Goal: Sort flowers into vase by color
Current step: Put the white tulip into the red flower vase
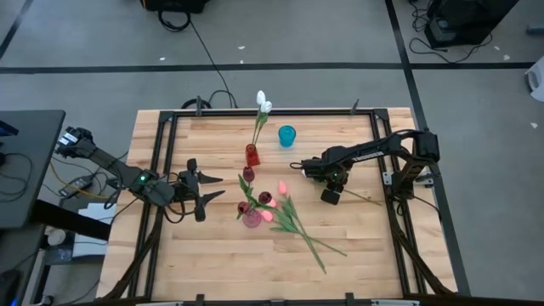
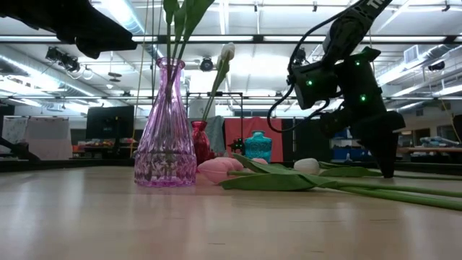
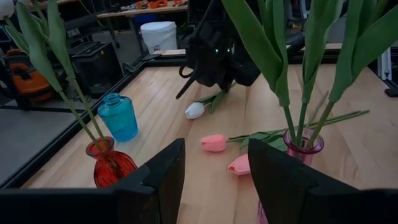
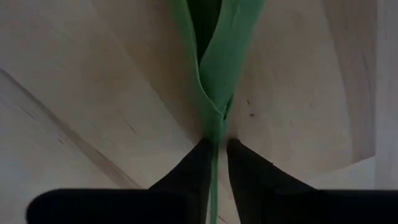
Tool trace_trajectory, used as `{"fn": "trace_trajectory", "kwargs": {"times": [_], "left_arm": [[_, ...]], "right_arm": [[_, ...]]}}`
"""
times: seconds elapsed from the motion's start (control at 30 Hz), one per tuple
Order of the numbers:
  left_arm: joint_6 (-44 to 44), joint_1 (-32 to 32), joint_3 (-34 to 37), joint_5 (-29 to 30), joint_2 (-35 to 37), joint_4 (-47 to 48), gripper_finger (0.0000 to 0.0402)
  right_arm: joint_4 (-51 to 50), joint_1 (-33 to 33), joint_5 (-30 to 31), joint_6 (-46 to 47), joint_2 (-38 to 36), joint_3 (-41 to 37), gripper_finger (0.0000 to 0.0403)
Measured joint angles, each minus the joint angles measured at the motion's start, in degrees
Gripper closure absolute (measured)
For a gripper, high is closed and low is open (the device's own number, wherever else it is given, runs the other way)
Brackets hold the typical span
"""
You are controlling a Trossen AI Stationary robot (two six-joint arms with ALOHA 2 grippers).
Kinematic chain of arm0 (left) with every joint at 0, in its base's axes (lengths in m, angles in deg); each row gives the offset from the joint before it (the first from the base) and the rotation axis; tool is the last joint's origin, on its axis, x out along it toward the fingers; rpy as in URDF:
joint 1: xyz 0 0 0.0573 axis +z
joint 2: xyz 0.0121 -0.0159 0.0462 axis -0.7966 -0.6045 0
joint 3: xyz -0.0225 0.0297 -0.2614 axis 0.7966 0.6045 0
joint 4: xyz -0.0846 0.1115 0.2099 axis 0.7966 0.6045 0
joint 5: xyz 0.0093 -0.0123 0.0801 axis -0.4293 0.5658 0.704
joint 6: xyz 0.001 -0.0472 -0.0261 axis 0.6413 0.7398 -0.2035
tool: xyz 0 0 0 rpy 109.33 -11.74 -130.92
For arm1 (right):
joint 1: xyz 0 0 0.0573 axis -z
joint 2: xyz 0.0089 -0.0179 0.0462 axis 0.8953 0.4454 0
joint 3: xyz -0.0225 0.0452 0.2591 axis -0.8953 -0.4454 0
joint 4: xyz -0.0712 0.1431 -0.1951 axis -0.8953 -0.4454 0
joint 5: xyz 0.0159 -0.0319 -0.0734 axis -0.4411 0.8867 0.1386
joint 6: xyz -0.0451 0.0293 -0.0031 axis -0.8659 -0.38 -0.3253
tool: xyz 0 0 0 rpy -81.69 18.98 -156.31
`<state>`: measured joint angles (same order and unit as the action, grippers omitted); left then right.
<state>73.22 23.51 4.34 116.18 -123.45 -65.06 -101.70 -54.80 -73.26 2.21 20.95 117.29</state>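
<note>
1. High view: right gripper [image 1: 331, 194] is down on the table [image 1: 212, 263] at 3 o'clock of the pink vase [image 1: 252, 219], at a white tulip [image 1: 360, 199]. Left gripper [image 1: 204, 192] waits at 9 o'clock, fingers spread, empty.
2. Low view: pink tulips [image 2: 220, 169] lie flat beside the pink vase; red vase [image 2: 199, 141] behind.
3. Left wrist view: teal vase [image 3: 118, 116] is empty.
4. Right wrist view: fingers nearly closed, pinching the green stem [image 4: 214, 118]. Squeeze fully before lifting, raise straight, carry to the red vase holding the white ones.

Flowers [image 1: 293, 223] beside vase [image 1: 252, 218]
</note>
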Motion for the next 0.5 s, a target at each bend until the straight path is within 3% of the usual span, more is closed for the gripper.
{"fn": "trace_trajectory", "kwargs": {"times": [0.2,0.4,0.5], "left_arm": [[1.2,0.0,0.0,0.0,0.0,-0.1,0.022],[2.6,0.0,0.0,-0.5,0.0,-0.2,0.022],[1.9,0.0,-0.3,-1.6,0.8,0.8,0.022]], "right_arm": [[0.6,0.0,-0.8,0.4,0.0,-0.1,0.0393],[0.6,0.0,-0.1,-1.1,-2.7,0.0,0.0396],[6.1,0.1,0.0,-3.7,-6.5,-0.2,0.0397]]}}
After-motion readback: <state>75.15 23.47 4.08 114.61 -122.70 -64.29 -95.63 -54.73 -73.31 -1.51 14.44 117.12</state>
